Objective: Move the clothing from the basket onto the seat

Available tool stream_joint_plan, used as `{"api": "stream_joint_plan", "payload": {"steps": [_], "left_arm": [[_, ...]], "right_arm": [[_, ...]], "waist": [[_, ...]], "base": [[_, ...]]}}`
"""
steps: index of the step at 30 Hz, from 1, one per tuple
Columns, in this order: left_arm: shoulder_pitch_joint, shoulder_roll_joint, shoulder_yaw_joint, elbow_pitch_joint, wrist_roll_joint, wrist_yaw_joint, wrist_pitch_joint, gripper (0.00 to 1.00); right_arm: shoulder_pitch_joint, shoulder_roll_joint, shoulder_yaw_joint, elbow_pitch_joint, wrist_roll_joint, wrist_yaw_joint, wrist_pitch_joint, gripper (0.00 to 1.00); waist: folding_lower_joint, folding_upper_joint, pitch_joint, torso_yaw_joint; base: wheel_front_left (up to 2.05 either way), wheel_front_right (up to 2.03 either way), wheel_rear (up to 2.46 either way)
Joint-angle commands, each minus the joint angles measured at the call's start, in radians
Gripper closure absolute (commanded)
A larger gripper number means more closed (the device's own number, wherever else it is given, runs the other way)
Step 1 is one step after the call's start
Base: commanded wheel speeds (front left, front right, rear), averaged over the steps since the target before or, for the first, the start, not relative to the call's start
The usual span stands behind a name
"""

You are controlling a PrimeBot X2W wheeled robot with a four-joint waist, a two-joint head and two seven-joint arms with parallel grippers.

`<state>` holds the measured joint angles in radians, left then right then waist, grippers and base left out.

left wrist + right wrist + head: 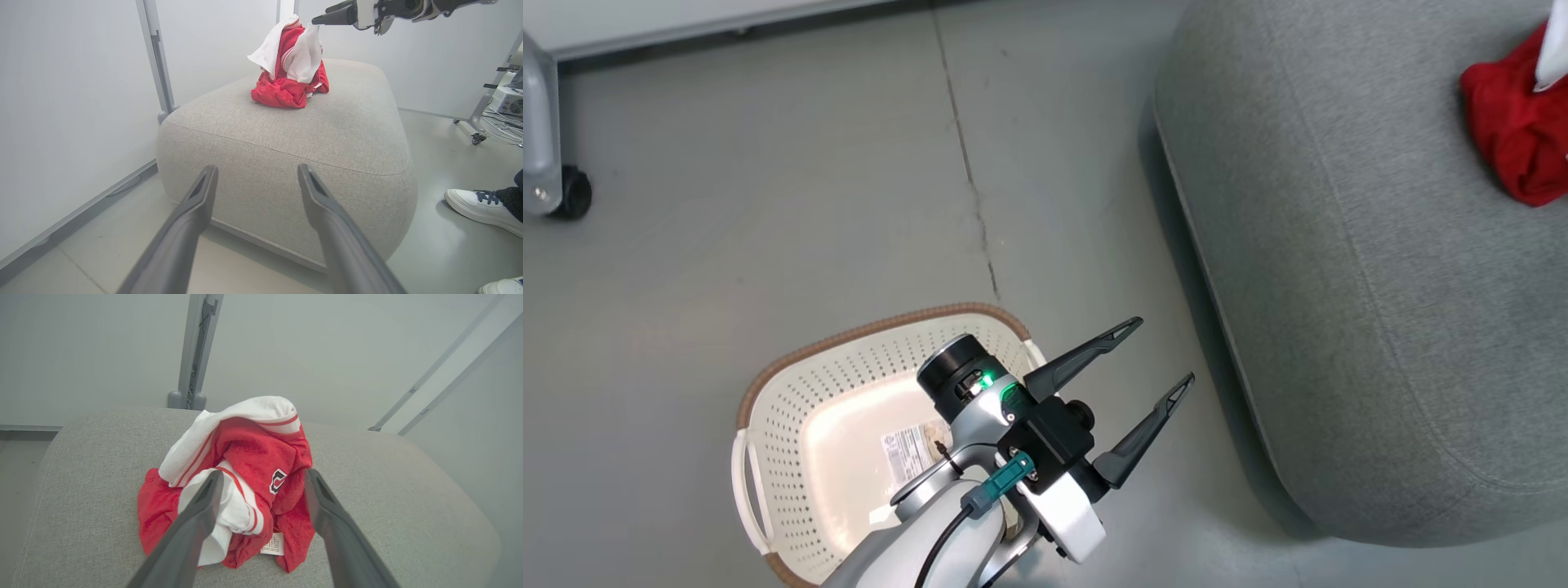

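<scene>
Jaws on both grippers stand wide with nothing between them. The right gripper (263,473) is poised just over the clothing (253,457), a red-and-white heap lying on the seat (388,506). The left gripper (1161,351) reaches past the edge of the basket (776,425), whose visible floor carries a label (907,453) and no fabric (the arm (947,523) hides part of it). By that showing the moving looks done; only drawing clear is left.
</scene>
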<state>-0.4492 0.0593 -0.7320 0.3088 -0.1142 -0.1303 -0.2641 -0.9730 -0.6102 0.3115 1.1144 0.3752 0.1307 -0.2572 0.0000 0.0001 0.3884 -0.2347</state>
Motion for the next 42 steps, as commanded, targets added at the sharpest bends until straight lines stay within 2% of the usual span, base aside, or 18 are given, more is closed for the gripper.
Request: {"api": "stream_joint_plan", "payload": {"steps": [1, 4, 12, 20, 25, 31, 42], "left_arm": [[0.017, 0.004, 0.011, 0.0, -0.004, -0.001, 0.0, 0.0], [0.026, 0.001, 0.021, -0.003, -0.007, -0.001, -0.001, 0.0], [0.077, -0.006, 0.076, -0.022, -0.013, -0.001, 0.0, 0.0], [0.139, -0.007, 0.142, -0.058, -0.021, 0.009, -0.001, 0.0], [0.174, -0.007, 0.189, -0.1, -0.03, 0.029, -0.001, 0.0], [0.217, -0.007, 0.258, -0.113, -0.033, 0.045, -0.001, 0.0], [0.292, -0.007, 0.395, -0.133, -0.024, 0.081, 0.0, 0.0]], "right_arm": [[0.019, -0.009, 0.015, -0.026, 0.015, 0.0, -0.007, 0.0], [0.029, -0.021, 0.026, -0.074, 0.028, 0.0, -0.008, 0.0], [0.129, -0.044, 0.029, -0.3, 0.037, 0.0, -0.006, 0.0], [0.31, -0.011, -0.034, -0.615, 0.001, 0.0, -0.006, 0.0], [0.448, 0.041, -0.111, -0.789, -0.045, 0.0, -0.006, 0.0], [0.586, 0.139, -0.17, -0.922, -0.099, 0.0, -0.006, 0.0], [0.76, 0.292, -0.193, -0.973, -0.125, 0.0, -0.006, 0.0]], "waist": [[0.0, -0.0001, -0.046, -0.018], [0.0, -0.0001, -0.07, -0.021], [0.0, -0.0001, -0.148, -0.012], [0.0, -0.0001, -0.222, 0.031], [0.0, -0.0001, -0.254, 0.075], [0.0, -0.0001, -0.29, 0.131], [0.0, -0.0001, -0.335, 0.24]], "base": [[0.0, 0.0, 0.0], [0.0, 0.0, 0.0], [0.0, 0.0, 0.0], [0.0, 0.0, 0.0], [0.0, 0.0, 0.0], [0.0, 0.0, 0.0], [0.0, 0.0, 0.0]]}}
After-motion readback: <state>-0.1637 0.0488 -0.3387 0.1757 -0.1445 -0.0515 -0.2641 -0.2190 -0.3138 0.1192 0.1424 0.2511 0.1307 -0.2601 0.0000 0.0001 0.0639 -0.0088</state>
